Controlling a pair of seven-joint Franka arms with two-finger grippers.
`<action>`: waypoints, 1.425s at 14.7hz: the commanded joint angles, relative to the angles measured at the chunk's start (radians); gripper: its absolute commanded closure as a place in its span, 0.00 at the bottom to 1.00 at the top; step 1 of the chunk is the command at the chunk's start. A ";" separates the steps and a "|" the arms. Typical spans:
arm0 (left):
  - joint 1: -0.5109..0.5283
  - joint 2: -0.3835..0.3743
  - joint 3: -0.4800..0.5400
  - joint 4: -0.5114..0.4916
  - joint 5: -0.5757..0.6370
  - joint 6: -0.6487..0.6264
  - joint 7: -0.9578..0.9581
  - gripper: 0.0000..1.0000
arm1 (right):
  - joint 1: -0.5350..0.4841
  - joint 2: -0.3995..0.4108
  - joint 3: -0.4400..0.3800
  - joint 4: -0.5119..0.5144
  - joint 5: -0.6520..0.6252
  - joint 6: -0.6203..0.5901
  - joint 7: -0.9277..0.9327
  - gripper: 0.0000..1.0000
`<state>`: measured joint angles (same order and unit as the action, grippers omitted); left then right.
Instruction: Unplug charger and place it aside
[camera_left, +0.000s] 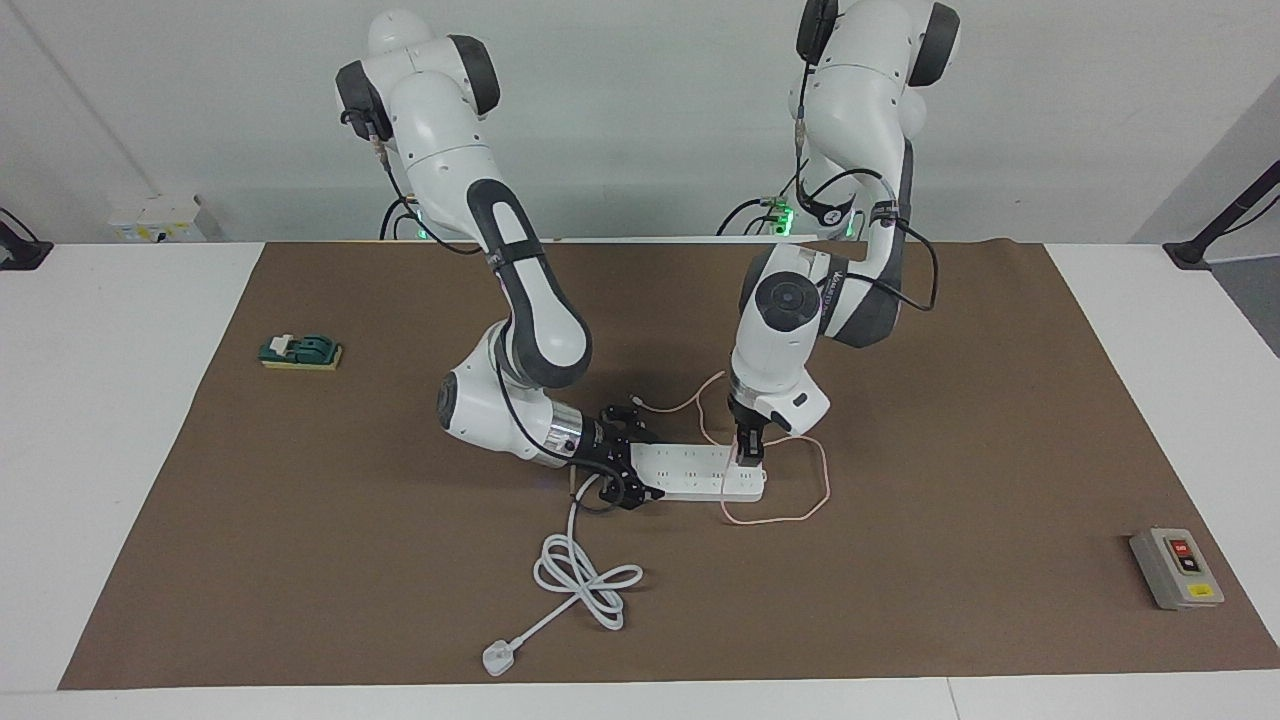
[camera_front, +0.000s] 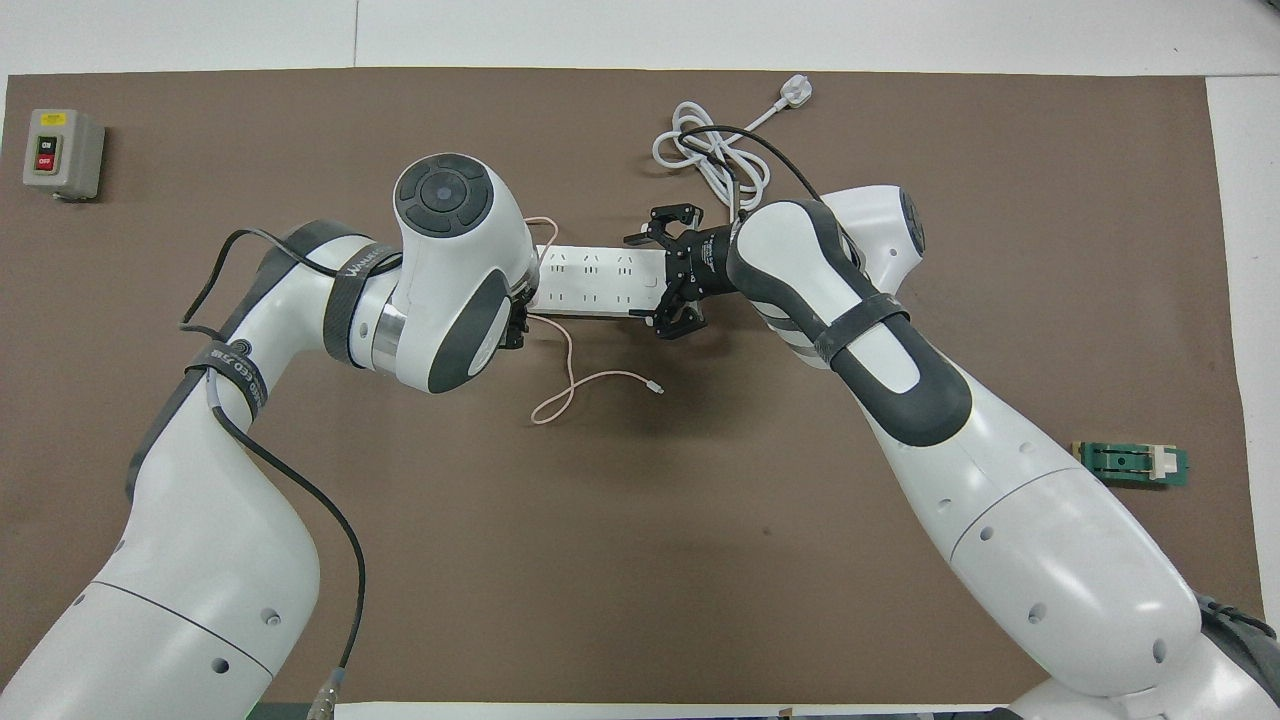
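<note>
The white power strip (camera_left: 690, 470) lies mid-table on the brown mat; it also shows in the overhead view (camera_front: 595, 280). My left gripper (camera_left: 748, 458) points straight down on the strip's end toward the left arm, fingers apart where the charger's thin pink cable (camera_left: 815, 490) starts. The charger's cube is hidden between them. The cable loops on the mat (camera_front: 570, 370) to its small connector (camera_front: 655, 388). In the overhead view the left wrist hides that gripper. My right gripper (camera_left: 628, 458) is open, its fingers straddling the strip's other end (camera_front: 672, 272).
The strip's thick white cord (camera_left: 585, 580) coils farther from the robots and ends in a plug (camera_left: 497, 657). A grey switch box (camera_left: 1177, 567) sits toward the left arm's end. A green and yellow block (camera_left: 300, 351) sits toward the right arm's end.
</note>
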<state>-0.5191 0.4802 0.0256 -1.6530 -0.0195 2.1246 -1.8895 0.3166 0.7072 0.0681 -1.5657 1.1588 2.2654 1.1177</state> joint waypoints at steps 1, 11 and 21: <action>-0.021 -0.012 0.011 -0.019 0.012 0.023 0.007 1.00 | 0.004 0.023 -0.001 -0.020 -0.004 0.039 -0.041 0.00; -0.022 -0.012 0.013 -0.021 0.012 0.043 0.009 1.00 | -0.004 0.020 -0.001 -0.017 -0.001 0.016 -0.041 0.83; -0.012 -0.012 0.016 -0.022 0.012 0.035 0.046 1.00 | -0.014 0.020 -0.001 -0.022 0.007 0.016 -0.085 1.00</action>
<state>-0.5194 0.4806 0.0274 -1.6538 -0.0115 2.1611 -1.8669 0.3115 0.7285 0.0628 -1.5753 1.1589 2.2750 1.1021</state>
